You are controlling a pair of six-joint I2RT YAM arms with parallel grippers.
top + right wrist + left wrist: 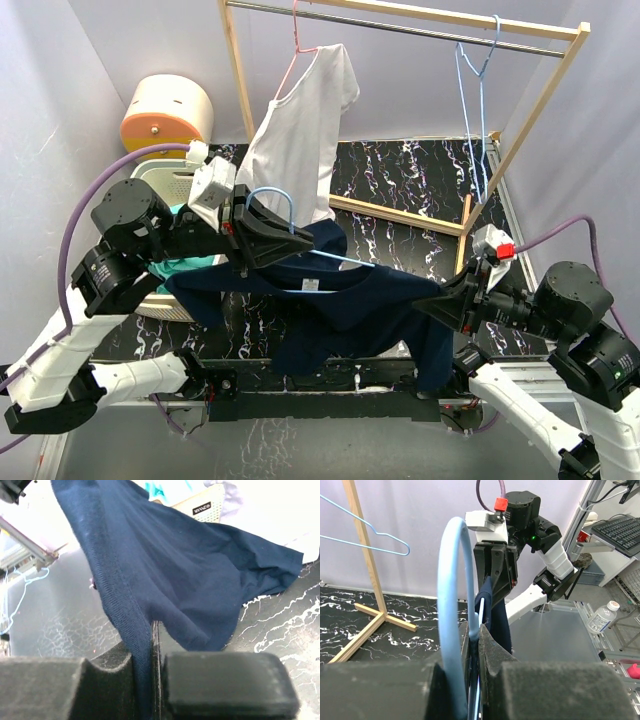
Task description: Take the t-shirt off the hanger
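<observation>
My left arm reaches inward over the desk [400, 180], its end effector [295, 240] clamped on the blue hanger [445, 590] below the hook. My right arm stretches toward it, end effector [445, 298] pinching the navy t-shirt [340, 310], which hangs between them.

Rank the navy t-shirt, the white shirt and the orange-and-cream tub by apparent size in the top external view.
1. navy t-shirt, though it is nearest the camera
2. white shirt
3. orange-and-cream tub
</observation>
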